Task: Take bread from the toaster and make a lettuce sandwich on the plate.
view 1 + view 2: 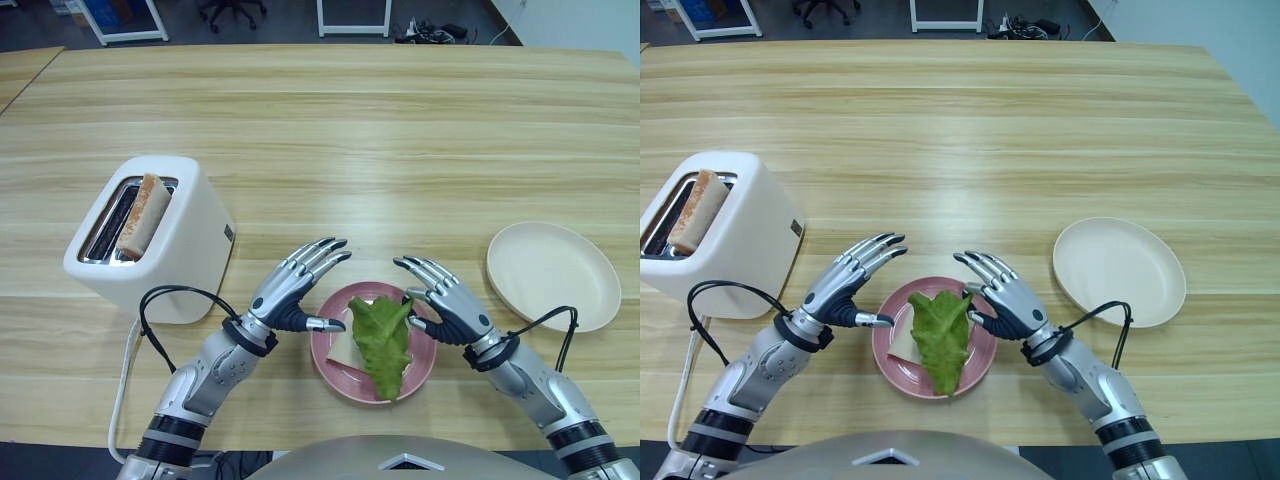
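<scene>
The surface [400,130] is seen stretching wide beyond the hands to its far edge. A toaster [190,250] is set at the left, a slice [143,215] standing in one slot. Near the front edge a pink plate [340,382] is laid, bearing bread [343,350] topped by lettuce [385,340]; a cream plate [550,275] is placed to its right. The left hand [290,290] and right hand [450,308] are held either side of the pink plate, fingers [318,252] spread open, nothing grasped, the right thumb just beside the lettuce.

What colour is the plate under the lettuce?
The plate is pink; the right eye view shows it best.
</scene>
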